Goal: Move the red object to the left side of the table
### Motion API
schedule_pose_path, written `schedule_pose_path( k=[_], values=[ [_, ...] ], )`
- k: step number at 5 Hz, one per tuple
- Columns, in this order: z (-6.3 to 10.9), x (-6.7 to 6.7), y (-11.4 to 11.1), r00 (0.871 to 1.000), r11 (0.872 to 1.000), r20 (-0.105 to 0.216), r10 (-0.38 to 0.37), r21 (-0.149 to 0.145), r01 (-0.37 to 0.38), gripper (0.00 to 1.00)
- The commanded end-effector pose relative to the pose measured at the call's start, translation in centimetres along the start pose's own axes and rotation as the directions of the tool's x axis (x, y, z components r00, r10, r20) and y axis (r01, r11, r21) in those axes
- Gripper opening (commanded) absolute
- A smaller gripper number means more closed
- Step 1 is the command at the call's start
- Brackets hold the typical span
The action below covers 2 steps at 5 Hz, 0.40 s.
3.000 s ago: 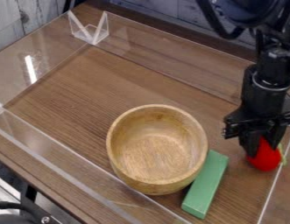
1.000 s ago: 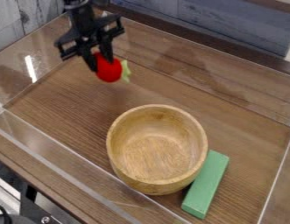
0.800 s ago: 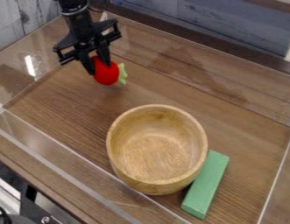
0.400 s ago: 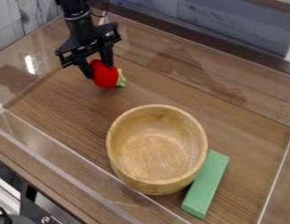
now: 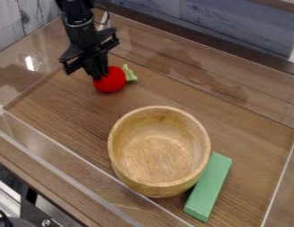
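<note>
a: what has changed since the earlier view?

b: three seconds back the red object (image 5: 110,82) hung in the gripper (image 5: 94,71) at the right edge of the table (image 5: 66,106), just past the green block. now it sits far across, in the upper left part of the tabletop, and over the last second it has come lower, down close to the wood.

a: where exactly is the red object now?

b: up and to the left of the wooden bowl (image 5: 160,149), well apart from it. it is round and red, with a little green tuft poking out on its right side. it looks to be resting on or just above the table surface; which of the two cannot be told.

a: and the gripper?

b: it points nearly straight down over the red object, with the black fingers (image 5: 80,66) drawn in tight and pinching the fruit's upper left side. the black arm rises out of the top of the picture.

a: what is in the bowl?

b: its pale wooden hollow shows only bare grain. it stands upright in the lower middle of the table.

a: anything else around?

b: a green rectangular block (image 5: 209,186) lies flat just beside the bowl's lower right rim, angled along it. low clear acrylic walls (image 5: 48,167) edge the tabletop, and a small clear bracket stands at the far wall, near the top left.
</note>
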<state>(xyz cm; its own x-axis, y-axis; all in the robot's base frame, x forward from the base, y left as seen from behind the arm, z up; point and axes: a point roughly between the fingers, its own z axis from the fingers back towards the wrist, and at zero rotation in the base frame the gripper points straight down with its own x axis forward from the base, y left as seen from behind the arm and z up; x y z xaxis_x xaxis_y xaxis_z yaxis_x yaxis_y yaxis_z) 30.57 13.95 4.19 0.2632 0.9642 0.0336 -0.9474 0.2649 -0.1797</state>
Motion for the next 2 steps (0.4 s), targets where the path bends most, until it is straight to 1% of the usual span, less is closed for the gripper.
schedule_pose_path(
  k=[1,2],
  values=[
    [-0.13,1.14,-1.28,0.995,0.996,0.054,0.084,-0.024,-0.083,1.0],
    [0.31,1.51,-1.38,0.997,0.998,0.055,0.052,-0.02,-0.051,1.0]
  ],
)
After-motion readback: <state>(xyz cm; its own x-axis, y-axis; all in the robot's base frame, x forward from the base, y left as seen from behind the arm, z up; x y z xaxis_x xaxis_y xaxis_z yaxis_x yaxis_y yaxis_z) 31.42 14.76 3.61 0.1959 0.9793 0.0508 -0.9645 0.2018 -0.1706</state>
